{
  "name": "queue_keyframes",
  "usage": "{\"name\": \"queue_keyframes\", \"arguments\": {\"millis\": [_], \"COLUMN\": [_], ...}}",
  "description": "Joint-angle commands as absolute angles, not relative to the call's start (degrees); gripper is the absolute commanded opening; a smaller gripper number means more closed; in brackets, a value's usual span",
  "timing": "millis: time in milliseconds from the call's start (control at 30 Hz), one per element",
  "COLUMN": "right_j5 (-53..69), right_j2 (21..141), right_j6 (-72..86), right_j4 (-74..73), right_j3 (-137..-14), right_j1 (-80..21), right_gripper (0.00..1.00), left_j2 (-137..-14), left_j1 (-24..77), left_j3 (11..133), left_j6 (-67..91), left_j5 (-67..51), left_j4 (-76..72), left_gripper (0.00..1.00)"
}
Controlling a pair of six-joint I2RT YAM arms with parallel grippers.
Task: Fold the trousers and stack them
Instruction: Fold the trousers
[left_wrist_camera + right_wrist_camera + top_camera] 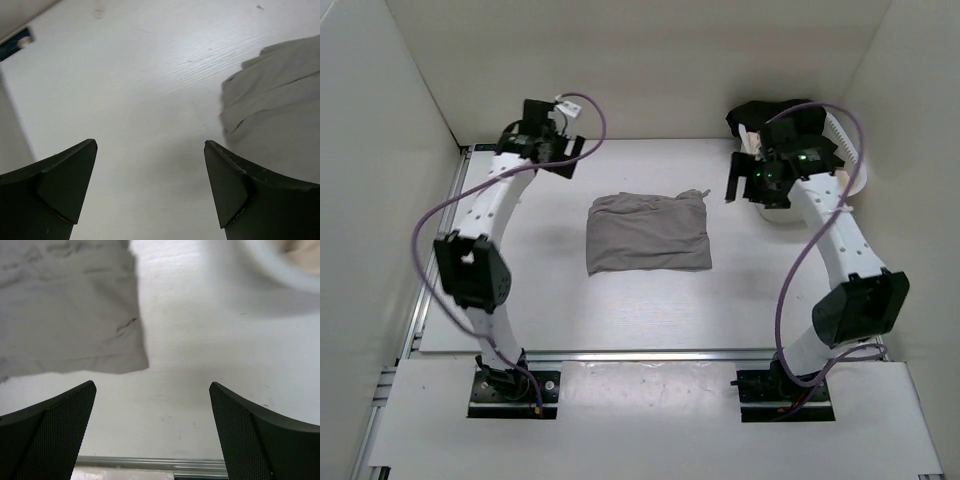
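Note:
The taupe-grey trousers [648, 232] lie folded into a compact rectangle in the middle of the white table. My left gripper [567, 152] hovers at the back left, apart from the cloth. In its wrist view it [150, 147] stands open over bare table, the trousers' edge [280, 95] off to the right. My right gripper [744, 184] hangs to the right of the fold. It [152, 390] is open too, nothing between its fingers, with a corner of the trousers [65, 305] lying ahead on the left.
A white basket [847, 165] stands at the back right behind the right arm, a black garment [748, 116] draped at its far end. Its rim [280, 267] and a beige garment [305, 247] inside show in the right wrist view. A metal rail [640, 354] bounds the table's near edge.

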State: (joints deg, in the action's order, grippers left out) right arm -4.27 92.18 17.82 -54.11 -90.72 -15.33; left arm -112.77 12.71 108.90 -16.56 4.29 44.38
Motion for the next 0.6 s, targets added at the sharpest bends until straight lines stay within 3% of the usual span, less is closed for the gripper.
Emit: {"name": "queue_keyframes", "arguments": {"millis": [0, 133, 333, 567], "right_j5": [-14.75, -16.44, -14.24, -14.24], "right_j2": [89.39, 84.65, 82.62, 82.00], "right_j6": [18.27, 17.67, 17.14, 15.82], "right_j4": [-67.31, -66.99, -66.97, -66.27], "right_j3": [-96.23, -96.33, -96.94, -98.00], "right_j1": [-12.22, -7.84, -2.20, -1.67], "right_gripper": [0.99, 0.99, 0.99, 0.99], "left_j2": [-101.27, -91.17, -85.35, -82.36], "left_j1": [8.55, -1.97, -14.48, -16.08], "left_j3": [99.28, 86.09, 76.75, 75.32], "left_j6": [-15.73, -14.50, -13.36, -12.13], "left_j5": [13.70, 10.12, 3.71, 2.46], "left_j4": [47.89, 48.43, 51.24, 51.77], "left_gripper": [1.00, 1.00, 1.00, 1.00]}}
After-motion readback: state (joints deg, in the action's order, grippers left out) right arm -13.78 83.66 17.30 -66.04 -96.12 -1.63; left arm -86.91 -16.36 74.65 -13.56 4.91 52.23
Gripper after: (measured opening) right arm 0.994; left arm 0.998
